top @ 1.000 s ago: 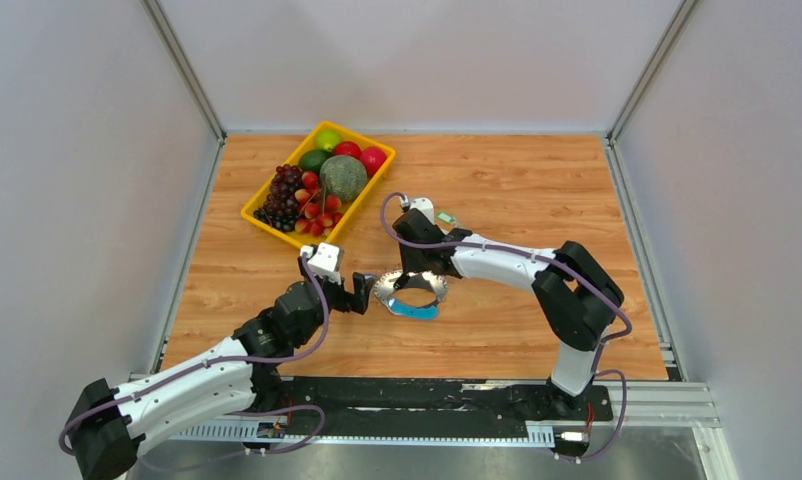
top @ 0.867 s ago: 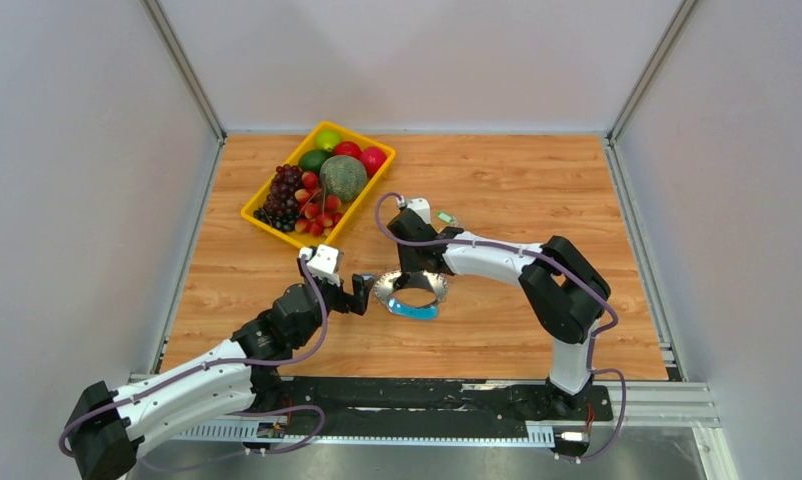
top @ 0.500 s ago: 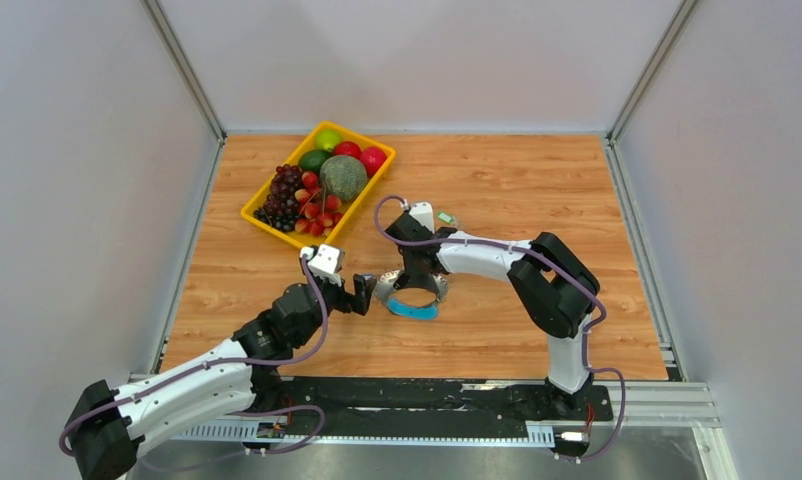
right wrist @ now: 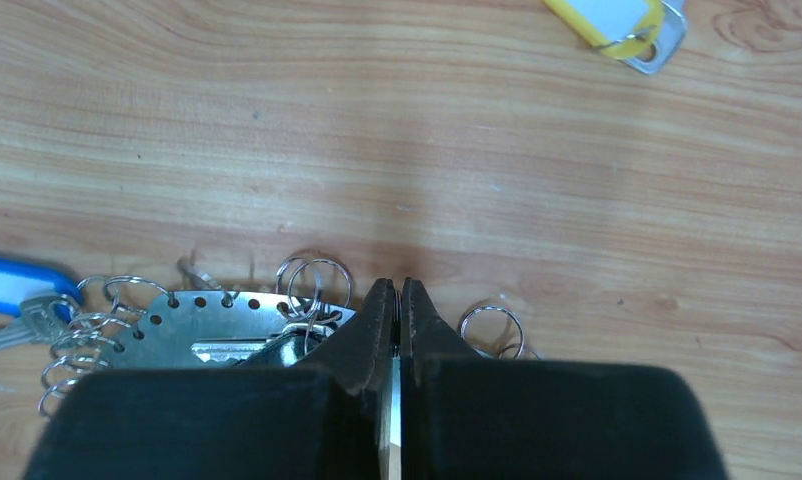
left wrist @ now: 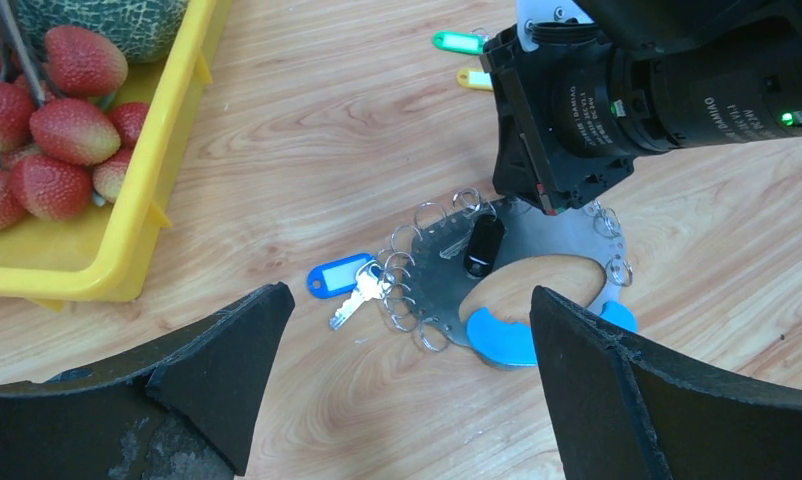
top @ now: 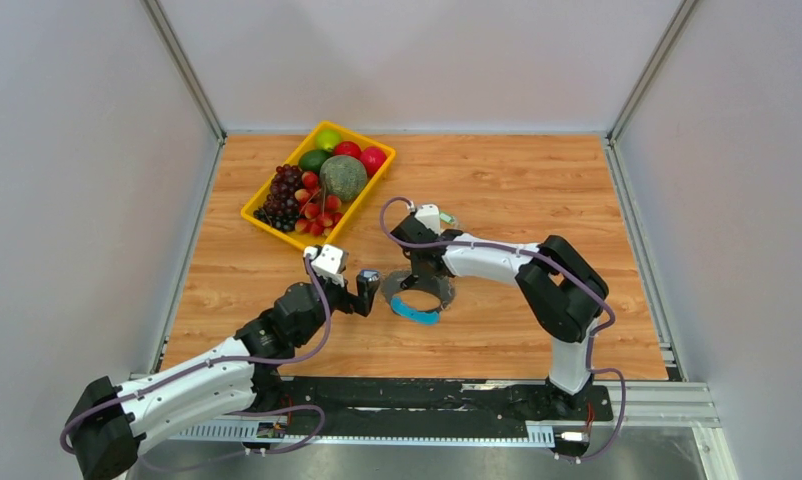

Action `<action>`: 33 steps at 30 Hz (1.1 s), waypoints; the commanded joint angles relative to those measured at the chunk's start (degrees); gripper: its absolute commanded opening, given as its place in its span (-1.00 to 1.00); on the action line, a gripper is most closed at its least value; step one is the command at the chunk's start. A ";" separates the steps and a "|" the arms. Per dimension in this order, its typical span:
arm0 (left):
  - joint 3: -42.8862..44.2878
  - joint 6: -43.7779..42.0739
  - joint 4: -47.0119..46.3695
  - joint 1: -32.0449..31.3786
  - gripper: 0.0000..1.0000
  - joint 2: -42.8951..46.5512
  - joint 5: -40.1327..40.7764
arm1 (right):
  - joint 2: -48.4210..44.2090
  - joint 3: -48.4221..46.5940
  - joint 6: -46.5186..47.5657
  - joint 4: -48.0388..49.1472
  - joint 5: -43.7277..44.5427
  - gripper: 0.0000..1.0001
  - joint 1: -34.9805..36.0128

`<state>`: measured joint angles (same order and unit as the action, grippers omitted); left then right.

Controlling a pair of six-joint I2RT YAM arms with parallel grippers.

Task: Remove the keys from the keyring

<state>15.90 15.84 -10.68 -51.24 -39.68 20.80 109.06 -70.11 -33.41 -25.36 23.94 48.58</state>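
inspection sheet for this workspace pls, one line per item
surface: wooden table, keyring work near its middle.
job's things: keyring flat on the table; blue-tagged key on its edge rings; black tag lying on it; green-tagged key and yellow-tagged key lie apart from it.
clutter: yellow fruit tray at the far left.
grippers: left gripper open, short of the keyring; right gripper shut on the keyring's edge.
cables: purple cables loop off both arms.
surroundings: grey walls, metal frame rails, black rail with a toothed strip at the front.
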 commanded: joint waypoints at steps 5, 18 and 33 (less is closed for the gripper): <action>-0.18 -1.92 -5.21 -0.01 1.00 -2.39 -5.76 | -12.14 2.73 -4.12 0.19 -0.60 -1.00 0.06; -2.65 -2.39 -8.26 -0.06 1.00 0.66 -7.07 | -32.71 15.96 2.55 16.75 -7.72 -1.00 0.19; -14.74 -10.88 -38.55 -0.08 0.91 -2.82 -30.30 | -46.53 23.18 11.14 29.66 -15.63 -1.00 3.68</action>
<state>1.19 8.25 -37.01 -51.24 -41.34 -1.63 65.65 -48.40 -26.65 -5.10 11.90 49.52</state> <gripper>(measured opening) 0.961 0.011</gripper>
